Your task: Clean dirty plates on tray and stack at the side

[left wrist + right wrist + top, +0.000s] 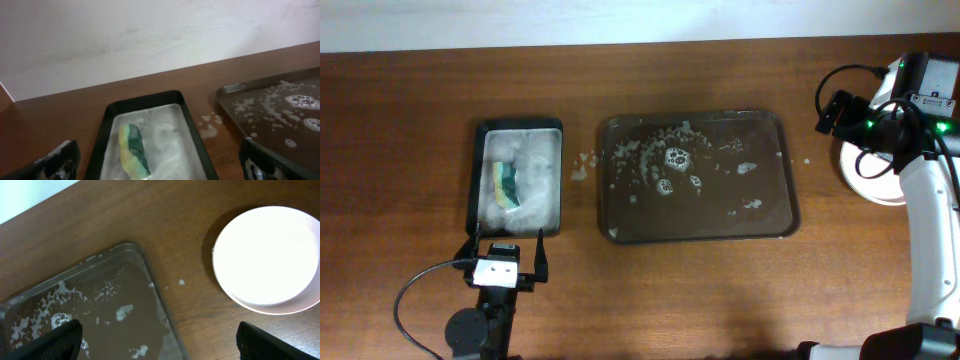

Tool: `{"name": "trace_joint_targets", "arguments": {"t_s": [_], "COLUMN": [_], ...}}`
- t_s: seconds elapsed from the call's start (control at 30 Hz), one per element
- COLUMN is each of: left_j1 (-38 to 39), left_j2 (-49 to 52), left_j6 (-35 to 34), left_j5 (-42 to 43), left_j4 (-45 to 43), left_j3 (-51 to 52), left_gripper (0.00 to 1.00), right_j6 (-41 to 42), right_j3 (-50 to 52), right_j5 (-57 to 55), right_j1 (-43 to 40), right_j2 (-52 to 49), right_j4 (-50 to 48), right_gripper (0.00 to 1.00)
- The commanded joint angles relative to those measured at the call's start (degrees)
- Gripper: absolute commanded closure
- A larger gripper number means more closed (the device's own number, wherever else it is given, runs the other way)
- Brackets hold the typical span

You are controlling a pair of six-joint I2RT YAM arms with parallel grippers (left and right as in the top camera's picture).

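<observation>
You have the left gripper (508, 252) and right gripper (167, 342) both spread wide and empty, a single white plate beside the foamy tray (148, 272).

- My brown wooden table (720, 300) carries everything here.
- On my left side sits a small black tray (520, 125).
- Near it, at the middle, lies the large dark tray (786, 170).
- A few foam flecks (582, 165) spot the wood between them.
- On my right, a single white plate sits, apart from the dark tray.
</observation>
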State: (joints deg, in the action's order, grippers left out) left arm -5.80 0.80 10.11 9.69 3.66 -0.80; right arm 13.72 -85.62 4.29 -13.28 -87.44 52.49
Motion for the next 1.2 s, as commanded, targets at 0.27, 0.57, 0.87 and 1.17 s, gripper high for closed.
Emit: {"name": "trace_joint_targets", "arguments": {"t_s": [0.27,0.57,0.87,1.17], "left_j1": [-0.22,-0.22,-0.22,-0.22], "left_j2": [-0.5,-0.5,-0.5,-0.5], "left_j6": [0.7,0.7,0.7,0.7], "left_j5": [0.59,0.59,0.59,0.59], "left_j4": [0.07,0.09,0.09,0.07], "left_j3": [0.31,0.31,0.31,0.31], "left_gripper": [0.01,0.01,0.01,0.01], "right_j6": [0.02,0.02,-0.26,-1.51], "right_j3": [-0.11,-0.04,0.44,17.99], "right_j5": [-0.5,-1.05,-7.08,-11.3], "right_j1": [0.13,0.13,5.29,15.89], "right_j2": [-0.39,-0.44,8.76,25.75], "right_j4": [0.04,0.04,0.48,-20.48], "right_gripper": [0.02,0.02,0.01,0.02]}}
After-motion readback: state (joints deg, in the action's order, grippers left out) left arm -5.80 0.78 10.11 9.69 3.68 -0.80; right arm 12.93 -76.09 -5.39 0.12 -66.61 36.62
